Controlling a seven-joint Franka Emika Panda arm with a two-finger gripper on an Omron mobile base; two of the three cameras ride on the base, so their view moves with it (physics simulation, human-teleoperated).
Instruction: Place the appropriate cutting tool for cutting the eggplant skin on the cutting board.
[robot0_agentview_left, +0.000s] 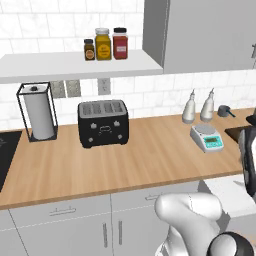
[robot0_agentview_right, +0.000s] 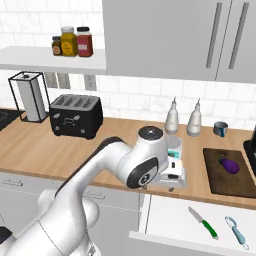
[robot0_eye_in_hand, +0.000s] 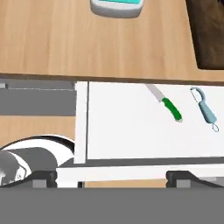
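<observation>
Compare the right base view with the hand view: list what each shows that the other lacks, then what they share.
Right base view alone: the small dark purple eggplant, the black four-slot toaster, two white bottles, three spice jars on the shelf.

Hand view alone: the open pincer, its dark fingertips wide apart.

Both: the dark brown wooden cutting board, the green-handled knife and light blue peeler in the open white drawer.

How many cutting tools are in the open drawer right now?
2: a green-handled knife lying left, and a light blue peeler to its right. Anything further back under the counter would be hidden.
</observation>
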